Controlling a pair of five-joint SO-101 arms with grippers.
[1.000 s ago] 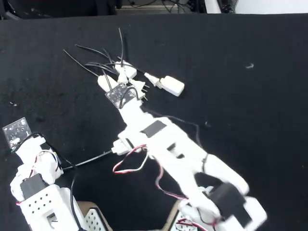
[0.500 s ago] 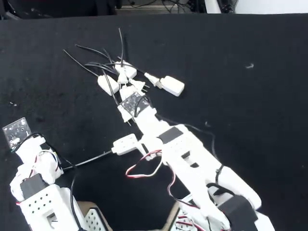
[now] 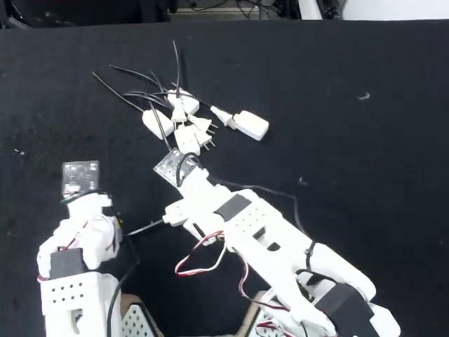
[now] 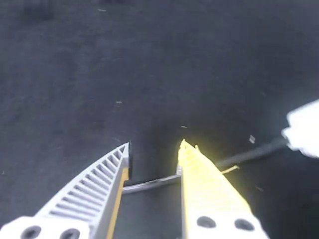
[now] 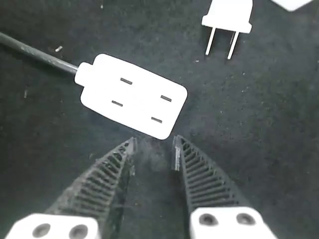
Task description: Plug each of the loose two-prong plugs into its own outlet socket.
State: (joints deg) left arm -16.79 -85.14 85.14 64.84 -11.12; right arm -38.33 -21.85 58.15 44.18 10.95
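Observation:
A white outlet block (image 5: 132,102) with two pairs of slots lies just past the tips of my right gripper (image 5: 152,148), which is open and holds nothing. Its black cord (image 5: 35,52) leads away. A loose two-prong plug (image 5: 227,17) lies beyond it, prongs toward me. From above, the outlet block (image 3: 184,209) sits beside the right arm, and several white plugs (image 3: 186,126) with black wires lie clustered farther back. My left gripper (image 4: 153,148) is open over the mat, and the black cord (image 4: 149,184) crosses between its fingers. The outlet block (image 4: 305,128) shows at that view's edge.
Another white block (image 3: 250,125), with a plug (image 3: 221,114) at its end, lies to the right of the cluster. Thin black wires (image 3: 133,91) fan out behind the plugs. The black mat (image 3: 351,140) covers the table.
The right arm drew back from the plug cluster and now hangs over the outlet block. The left arm swung forward and to the right, over the outlet's cord.

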